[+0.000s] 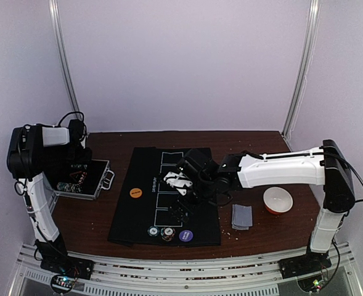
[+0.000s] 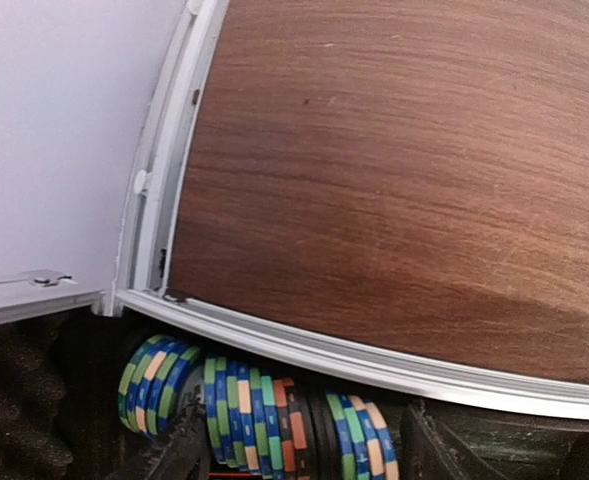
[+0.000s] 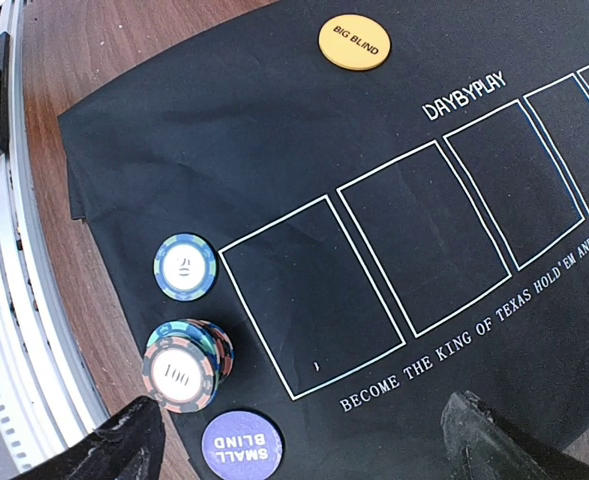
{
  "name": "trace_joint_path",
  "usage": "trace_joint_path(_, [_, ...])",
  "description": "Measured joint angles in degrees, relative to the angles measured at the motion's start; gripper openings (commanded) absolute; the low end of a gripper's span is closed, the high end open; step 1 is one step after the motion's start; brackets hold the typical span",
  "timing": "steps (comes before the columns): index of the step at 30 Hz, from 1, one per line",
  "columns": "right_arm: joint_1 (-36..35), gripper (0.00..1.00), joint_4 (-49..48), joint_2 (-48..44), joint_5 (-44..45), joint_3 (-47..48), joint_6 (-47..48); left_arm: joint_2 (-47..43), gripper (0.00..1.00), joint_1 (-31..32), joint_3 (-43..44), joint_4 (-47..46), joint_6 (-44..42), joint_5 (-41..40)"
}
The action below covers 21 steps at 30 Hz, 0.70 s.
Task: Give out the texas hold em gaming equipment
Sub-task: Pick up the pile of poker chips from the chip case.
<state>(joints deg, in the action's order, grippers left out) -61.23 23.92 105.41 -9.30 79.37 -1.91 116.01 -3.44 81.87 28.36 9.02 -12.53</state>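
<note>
A black Texas Hold'em mat point(image 1: 163, 185) lies mid-table. Near its front edge sit a blue 50 chip point(image 3: 185, 266), a short stack topped by a 100 chip point(image 3: 186, 364) and a purple Small Blind disc point(image 3: 241, 446). An orange Big Blind disc point(image 3: 354, 42) sits at the mat's left. My right gripper point(image 3: 304, 450) is open and empty above the mat's printed card boxes; it also shows in the top view point(image 1: 180, 209). My left gripper point(image 2: 304, 455) is open inside the chip case point(image 1: 82, 179), one finger either side of a row of blue-green chips point(image 2: 244, 410) standing on edge. Grey-backed cards point(image 1: 242, 216) lie right of the mat.
A white bowl with an orange outside point(image 1: 277, 200) stands right of the cards. The case's metal rim point(image 2: 374, 360) runs just beyond the chip row. White rails point(image 3: 14, 330) line the table's near edge beside the mat.
</note>
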Motion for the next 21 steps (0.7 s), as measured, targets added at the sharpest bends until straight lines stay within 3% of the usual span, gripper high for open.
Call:
trace_joint_path(16, [0.0, 0.99, 0.0, 0.0, -0.04, -0.02, -0.04, 2.01, 0.53, -2.03, 1.09, 0.61, 0.24, 0.7])
trace_joint_path(19, [0.0, 0.99, 0.0, 0.0, -0.04, -0.02, -0.07, 2.16, 0.41, -2.03, 1.2, 0.61, 0.24, 0.66])
trace_joint_path(21, [0.0, 0.99, 0.0, 0.0, -0.04, -0.02, -0.07, 2.16, 0.28, -2.03, 1.31, 0.72, -0.11, 0.63])
